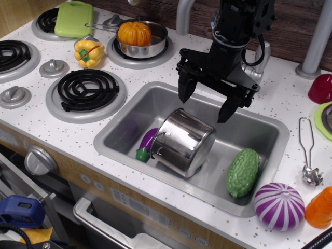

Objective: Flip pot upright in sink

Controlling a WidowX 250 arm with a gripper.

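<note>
The approach step appeared to be in hand: the end effector (207,99) hung released, jaws spread and empty, above the pot (183,141) at the frame's centre. The pot lay tipped in the sink (270,129), its flat base facing down and right, its mouth turned upper left, near an eggplant (147,143); its long axis ran that diagonal. Next, the arm would probably need to descend and grip the rim or wall.

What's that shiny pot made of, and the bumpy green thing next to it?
The pot looks like polished steel: its side mirrors the sink like a mirror. The green gourd seems to be glossy plastic, a toy: its bumps are even and catch bright highlights. Touch would be needed to be sure.
</note>
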